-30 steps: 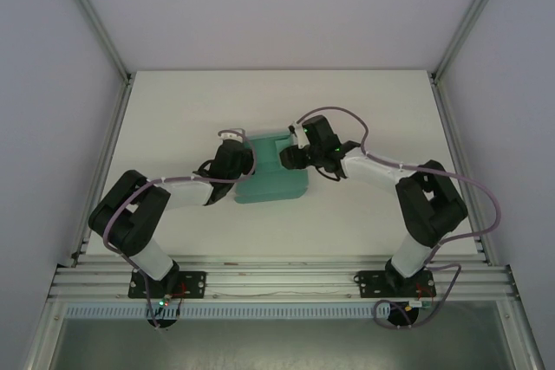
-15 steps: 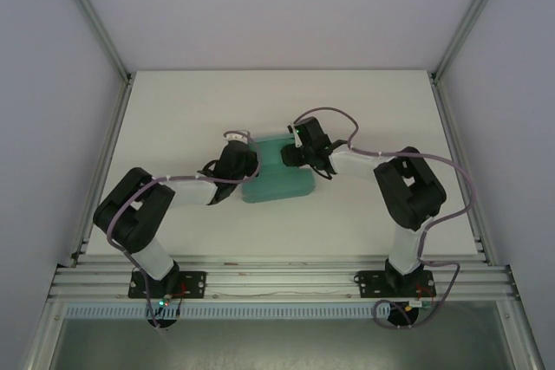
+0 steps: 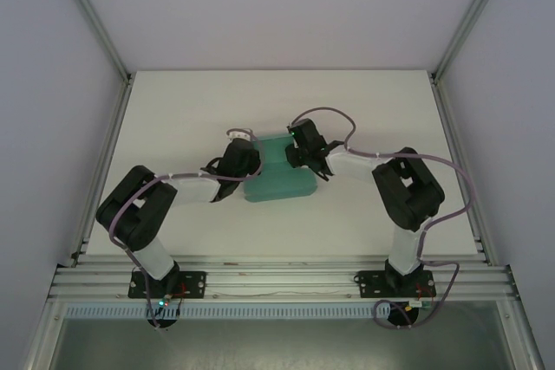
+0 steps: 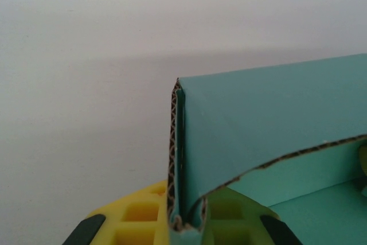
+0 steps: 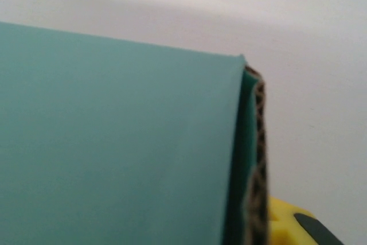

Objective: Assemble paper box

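In the overhead view the teal-green paper box (image 3: 276,181) lies a little left of the middle of the frame on the white table (image 3: 373,110), partly folded, with its far edge raised and its flat base reaching toward the bottom of the picture. The left gripper (image 3: 246,162) sits at the box's left side, up against its upper-left corner. The left wrist view shows that gripper's yellow fingers (image 4: 137,225) at the bottom edge, pressed together on a doubled-over wall of the card, whose brown corrugated edge stands upright between them. From that pinched corner the teal wall runs off to the right of the frame, and a lighter inner face of the box shows beneath it at lower right. The right gripper (image 3: 295,155) is at the box's upper-right corner, touching or just above the raised far edge. In the right wrist view the teal card covers the left and middle, blurred, its corrugated edge running down at right of centre with one yellow finger (image 5: 284,225) just beside it at lower right; whether this gripper is clamped on the card cannot be told
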You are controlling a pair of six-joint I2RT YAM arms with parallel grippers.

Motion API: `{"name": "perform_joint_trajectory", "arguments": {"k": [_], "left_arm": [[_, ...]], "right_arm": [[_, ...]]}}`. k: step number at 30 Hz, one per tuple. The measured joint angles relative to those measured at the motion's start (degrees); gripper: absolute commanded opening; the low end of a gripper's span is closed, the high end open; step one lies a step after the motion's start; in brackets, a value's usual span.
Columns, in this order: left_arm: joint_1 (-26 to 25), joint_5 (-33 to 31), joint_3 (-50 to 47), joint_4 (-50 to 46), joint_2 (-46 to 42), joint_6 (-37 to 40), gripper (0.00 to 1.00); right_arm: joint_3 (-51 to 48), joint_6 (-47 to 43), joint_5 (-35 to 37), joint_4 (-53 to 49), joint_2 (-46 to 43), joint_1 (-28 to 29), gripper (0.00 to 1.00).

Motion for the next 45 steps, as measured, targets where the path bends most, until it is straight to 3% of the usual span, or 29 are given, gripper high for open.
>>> {"name": "perform_joint_trajectory", "arguments": {"k": [4,9,15,22,31,36,39,44,45], "left_arm": [[-0.68,-0.20,0.96,-0.57,0.28,-0.07,0.00],[-0.68,-1.64,1.14,-1.33,0.33,-0.31,0.00],[-1.05,-1.20,1.51,-0.07,0.33,-0.52,0.00],[-1.66,-0.39,1.95,-0.46,0.33,-0.57,0.00],[-2.58,-3.17,4.83,-2.82,1.42,-3.23,0.00],[-2.60,-3.15,5.18,-2.95,2.10,-3.98,0.00],[-2.58,-3.21,5.27,-3.10,2.12,-4.17,0.00],[-2.54,-3.28,5.25,-4.35,2.12,-4.20,0.00],[-2.54,-3.21,5.25,-4.31,2.10,-4.22,0.00]], "right_arm": [[0.39,1.16,2.45,-1.57,-0.04,0.09,0.38],[-0.09,1.92,3.96,-3.65,-1.53,-0.15,0.38],[-2.34,1.53,3.72,-4.33,-6.05,-0.26,0.20],[-0.76,2.71,6.67,-5.07,-3.67,-0.20,0.00],[6.16,10.93,19.69,-7.98,2.84,2.25,0.00],[5.73,11.47,22.03,-6.99,3.28,2.89,0.00],[2.97,9.51,21.24,-2.38,2.69,2.86,0.09],[-6.69,4.72,14.62,6.32,-4.24,1.55,0.34],[-8.02,3.96,13.22,7.06,-5.86,0.98,0.34]]}}
